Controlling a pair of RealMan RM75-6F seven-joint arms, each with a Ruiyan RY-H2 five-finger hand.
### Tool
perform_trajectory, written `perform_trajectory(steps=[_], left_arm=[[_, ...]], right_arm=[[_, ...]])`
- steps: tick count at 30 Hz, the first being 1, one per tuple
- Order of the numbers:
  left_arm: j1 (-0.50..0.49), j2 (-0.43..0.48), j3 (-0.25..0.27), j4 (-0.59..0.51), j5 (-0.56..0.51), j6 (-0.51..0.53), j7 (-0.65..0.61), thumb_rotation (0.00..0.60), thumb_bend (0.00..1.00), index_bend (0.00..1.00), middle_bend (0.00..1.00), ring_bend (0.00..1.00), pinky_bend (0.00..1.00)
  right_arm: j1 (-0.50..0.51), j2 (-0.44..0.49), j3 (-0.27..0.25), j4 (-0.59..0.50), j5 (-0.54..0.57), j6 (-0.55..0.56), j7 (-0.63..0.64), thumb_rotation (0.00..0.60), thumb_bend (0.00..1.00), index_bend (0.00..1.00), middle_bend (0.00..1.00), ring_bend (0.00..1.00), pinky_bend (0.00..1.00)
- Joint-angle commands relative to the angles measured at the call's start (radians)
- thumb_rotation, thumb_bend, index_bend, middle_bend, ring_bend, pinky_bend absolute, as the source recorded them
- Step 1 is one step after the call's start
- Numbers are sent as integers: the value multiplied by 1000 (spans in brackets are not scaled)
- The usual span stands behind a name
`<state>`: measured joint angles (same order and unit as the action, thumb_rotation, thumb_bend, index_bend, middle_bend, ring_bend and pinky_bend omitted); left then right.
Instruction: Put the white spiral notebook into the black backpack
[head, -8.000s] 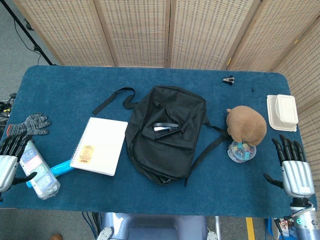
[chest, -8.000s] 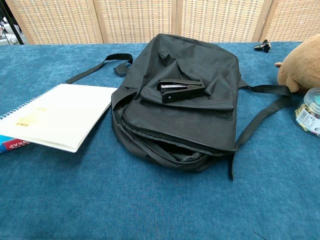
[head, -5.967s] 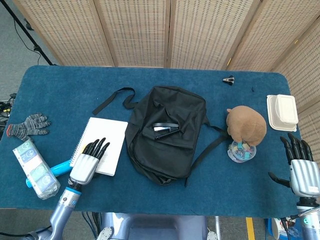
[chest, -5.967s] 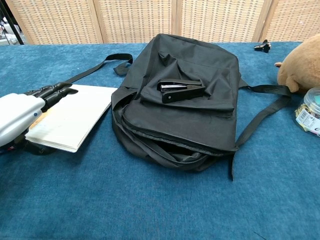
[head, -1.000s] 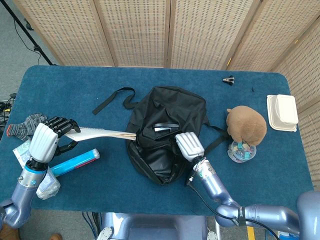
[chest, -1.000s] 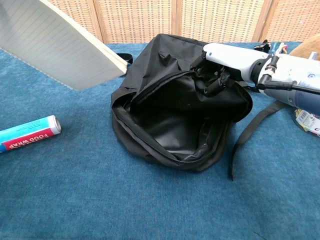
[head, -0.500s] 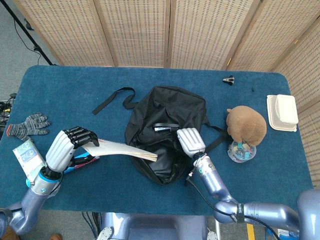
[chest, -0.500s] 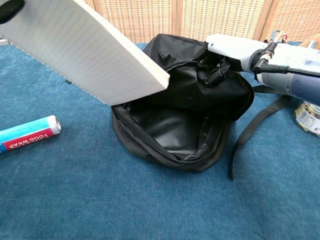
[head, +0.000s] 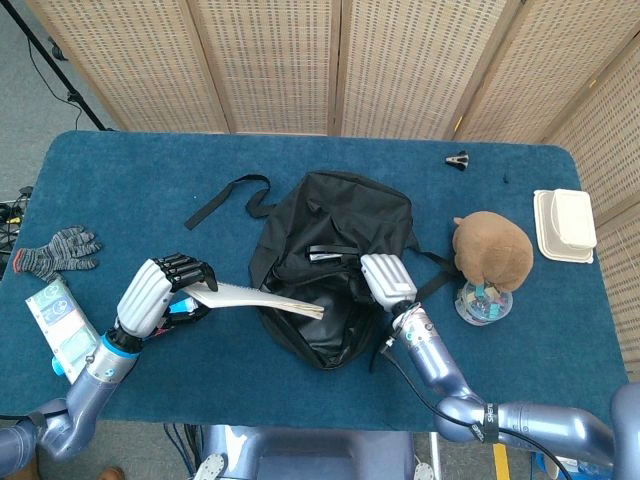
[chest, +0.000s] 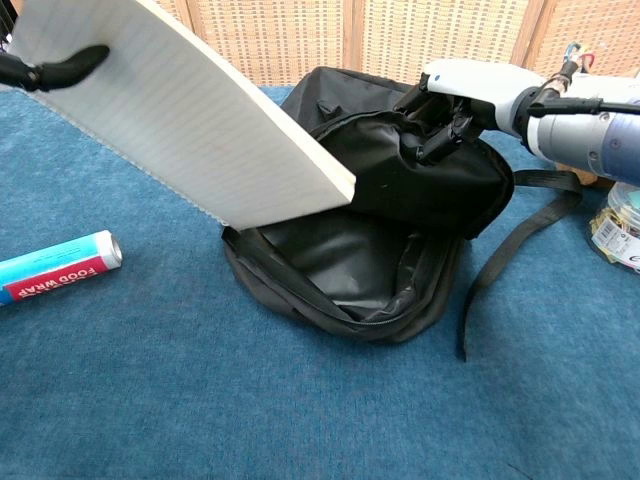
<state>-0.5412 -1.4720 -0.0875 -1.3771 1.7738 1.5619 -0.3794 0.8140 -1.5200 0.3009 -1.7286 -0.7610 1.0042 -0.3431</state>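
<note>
Left hand clenched on notebook, held tilted, far edge over open backpack mouth. Right hand grips backpack's upper flap, lifted. Left hand mostly cut off in chest view; notebook's spiral not visible. Backpack lies on table.

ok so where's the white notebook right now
The white spiral notebook is held off the table by the left hand, left of centre in the head view, tilted with its far edge over the open mouth of the black backpack.
</note>
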Motion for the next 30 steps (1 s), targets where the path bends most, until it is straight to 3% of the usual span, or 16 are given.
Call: perform_trajectory(steps=[1, 6, 17, 30], left_arm=[[-7, -41, 9, 57, 24, 23, -28, 600, 506, 799, 603, 553, 589], [-14, -117, 19, 169, 76, 85, -45, 600, 512, 802, 606, 554, 589], [-45, -263, -21, 421, 161, 316, -60, 600, 534, 810, 613, 560, 589], [-91, -400, 18, 668, 181, 384, -81, 600, 534, 810, 613, 560, 589]], right_arm=[[1, 11, 16, -9, 30, -25, 34, 600, 653, 591, 616, 562, 586], [3, 42, 35, -32, 69, -65, 78, 600, 675, 592, 616, 547, 540], [10, 87, 47, -57, 103, -88, 132, 600, 678, 594, 616, 535, 448], [24, 131, 39, -64, 139, -123, 167, 600, 678, 595, 616, 530, 363]])
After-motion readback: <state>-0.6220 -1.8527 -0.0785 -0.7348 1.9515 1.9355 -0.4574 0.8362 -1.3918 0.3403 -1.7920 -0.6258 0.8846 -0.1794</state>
